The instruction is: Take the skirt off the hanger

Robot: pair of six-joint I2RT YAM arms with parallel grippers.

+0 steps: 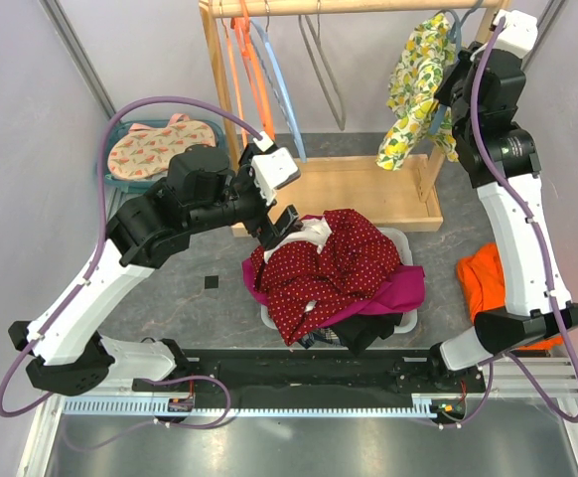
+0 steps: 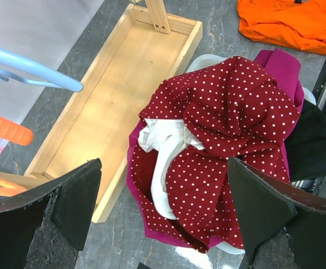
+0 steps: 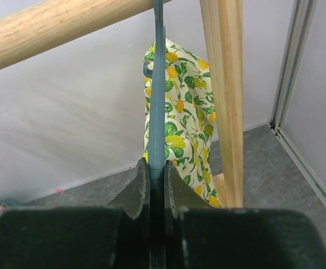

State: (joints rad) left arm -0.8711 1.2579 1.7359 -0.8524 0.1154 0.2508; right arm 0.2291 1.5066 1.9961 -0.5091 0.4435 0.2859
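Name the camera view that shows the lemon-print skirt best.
Top external: the lemon-print skirt hangs there nearly whole, from top to hem. The right wrist view shows only a strip of it behind the grey-blue hanger clamped between the right fingers. The left wrist view misses it.

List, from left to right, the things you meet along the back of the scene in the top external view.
Patterned cloth in the basket → orange and blue hangers → grey wire hanger → lemon-print skirt.
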